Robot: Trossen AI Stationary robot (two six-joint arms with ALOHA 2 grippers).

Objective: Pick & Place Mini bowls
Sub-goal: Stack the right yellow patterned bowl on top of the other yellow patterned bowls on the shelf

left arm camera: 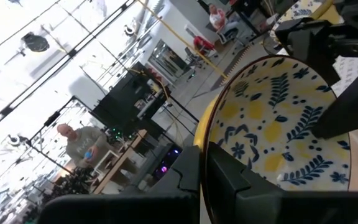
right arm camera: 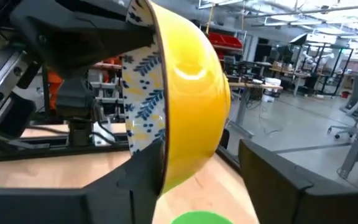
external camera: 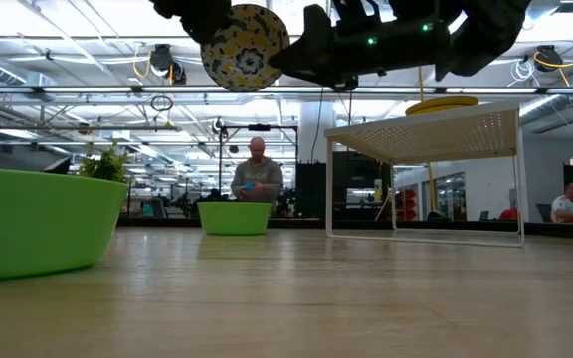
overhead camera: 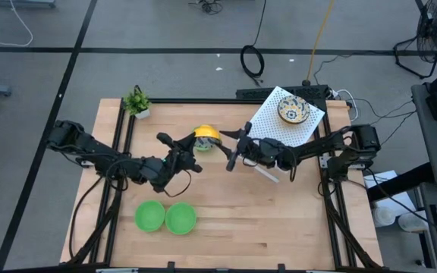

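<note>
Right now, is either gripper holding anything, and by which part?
The left gripper holds the floral bowl by its rim, raised above the table. The right gripper straddles the opposite rim, not clearly gripping.

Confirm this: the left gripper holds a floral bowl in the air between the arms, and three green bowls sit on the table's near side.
Not three: the high view shows two green bowls there. The left gripper does hold the floral bowl aloft.
</note>
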